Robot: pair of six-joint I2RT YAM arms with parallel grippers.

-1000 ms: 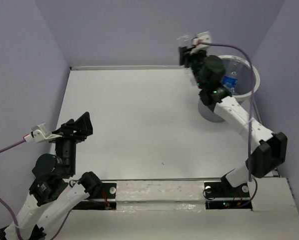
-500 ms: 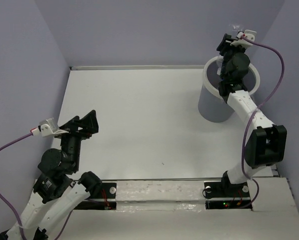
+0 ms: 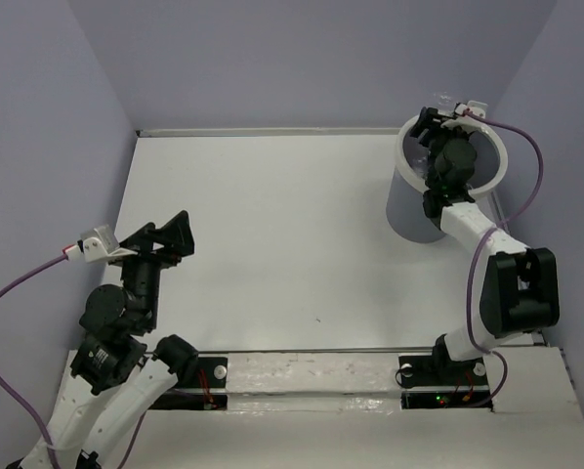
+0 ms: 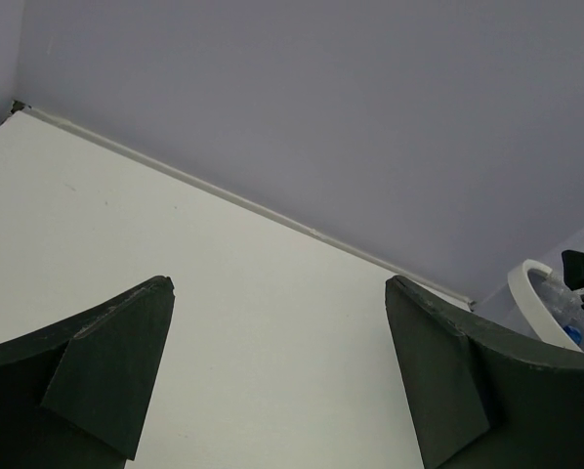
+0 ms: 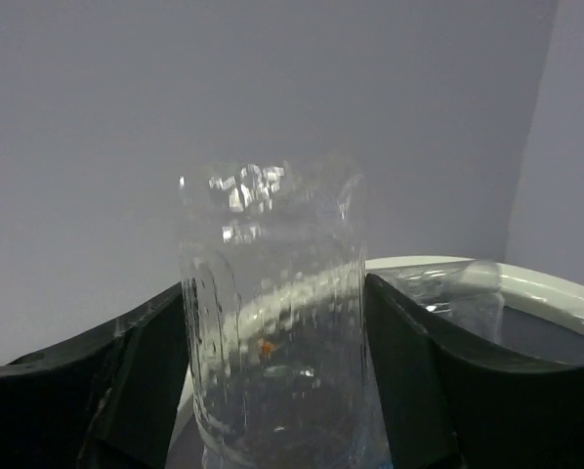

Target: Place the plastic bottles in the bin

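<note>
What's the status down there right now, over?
Left gripper open, empty. Right gripper opening around a clear bottle, over the bin rim. Nothing in the way.

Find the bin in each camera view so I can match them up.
Top external: the bin stands at upper right, near the far corner of the table.
Left wrist: only part of its white rim shows, at the right edge.
Right wrist: its rim curves along the right, behind the bottle.
Shared landmark: the lavender back wall behind it.
</note>
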